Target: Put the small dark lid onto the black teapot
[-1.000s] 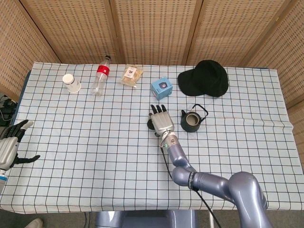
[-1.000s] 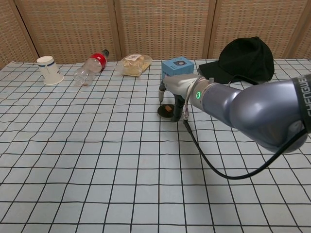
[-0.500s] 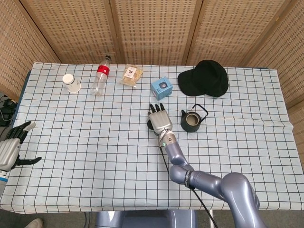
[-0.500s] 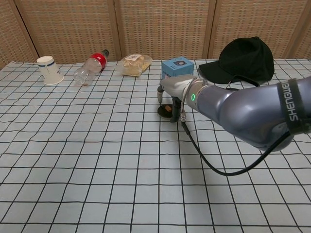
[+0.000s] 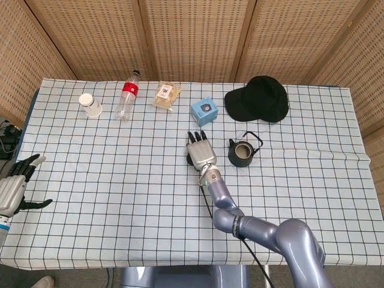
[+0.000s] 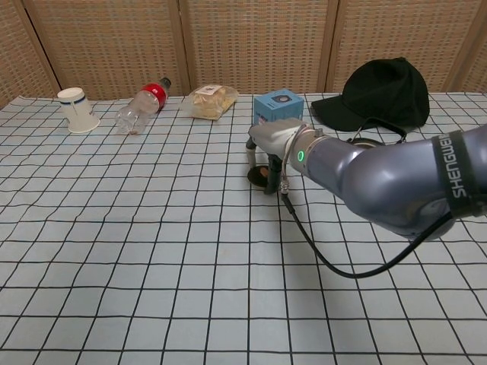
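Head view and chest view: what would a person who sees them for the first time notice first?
The large grey right arm reaching to the table's middle, its right hand poised over the small dark lid. Just right of it stands the black teapot, open-topped. Behind that lies a black cap, the biggest dark shape on the checked cloth.

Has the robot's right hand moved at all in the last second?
Yes, slightly. In the head view the right hand has crept to the left, settling over the small dark lid.
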Robot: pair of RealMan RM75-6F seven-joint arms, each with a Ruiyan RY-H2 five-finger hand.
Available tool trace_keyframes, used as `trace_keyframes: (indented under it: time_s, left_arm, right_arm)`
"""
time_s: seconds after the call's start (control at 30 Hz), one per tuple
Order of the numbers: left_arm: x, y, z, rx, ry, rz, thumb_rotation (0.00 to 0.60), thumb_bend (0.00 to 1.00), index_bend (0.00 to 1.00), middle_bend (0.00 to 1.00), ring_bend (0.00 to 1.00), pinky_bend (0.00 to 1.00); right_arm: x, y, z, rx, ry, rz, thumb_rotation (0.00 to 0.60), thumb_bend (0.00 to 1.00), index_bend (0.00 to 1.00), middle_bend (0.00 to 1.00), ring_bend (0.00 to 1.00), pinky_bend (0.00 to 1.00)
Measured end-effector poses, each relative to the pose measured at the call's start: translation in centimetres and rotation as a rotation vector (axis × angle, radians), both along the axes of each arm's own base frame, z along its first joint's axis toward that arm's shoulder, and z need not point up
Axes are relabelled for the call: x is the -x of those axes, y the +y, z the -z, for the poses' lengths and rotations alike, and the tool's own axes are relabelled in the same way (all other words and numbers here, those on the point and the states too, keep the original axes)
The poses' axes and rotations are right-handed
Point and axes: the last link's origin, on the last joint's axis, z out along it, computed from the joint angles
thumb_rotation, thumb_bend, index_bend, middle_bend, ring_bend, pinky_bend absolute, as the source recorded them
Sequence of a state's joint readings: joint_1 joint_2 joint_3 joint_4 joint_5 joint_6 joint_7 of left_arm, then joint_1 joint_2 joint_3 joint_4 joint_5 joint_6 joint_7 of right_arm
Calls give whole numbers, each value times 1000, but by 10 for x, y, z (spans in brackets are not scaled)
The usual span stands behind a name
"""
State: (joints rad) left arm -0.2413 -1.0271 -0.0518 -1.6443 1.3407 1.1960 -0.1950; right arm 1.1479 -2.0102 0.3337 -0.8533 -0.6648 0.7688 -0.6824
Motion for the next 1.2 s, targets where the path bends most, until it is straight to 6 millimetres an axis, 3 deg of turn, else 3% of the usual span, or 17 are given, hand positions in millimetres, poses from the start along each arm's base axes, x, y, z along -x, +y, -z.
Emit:
trace_keyframes:
  time_s: [0.4,0.7,0.93,1.2]
  left_arm:
    - [1,0,-2,-11,2,-5,600,106,0,0,0,0]
    - [-2,-2,-5,-29,8,4,600,106,0,0,0,0]
    - [-7,-5,-6,-40,16,23,600,105,0,0,0,0]
    - [-14,-9,-6,-43,20,41,600,105,0,0,0,0]
  right_arm:
    - [-5,7,-17,33,-36,-28,600,408,488,109,0,0]
    - [-4,19,-62,110,-63,-60,600,408,487,108,0,0]
    - [32,27,-113,202,-41,-9,600,409,486,108,0,0]
    - [66,33,-123,207,-49,57,600,408,485,107,0,0]
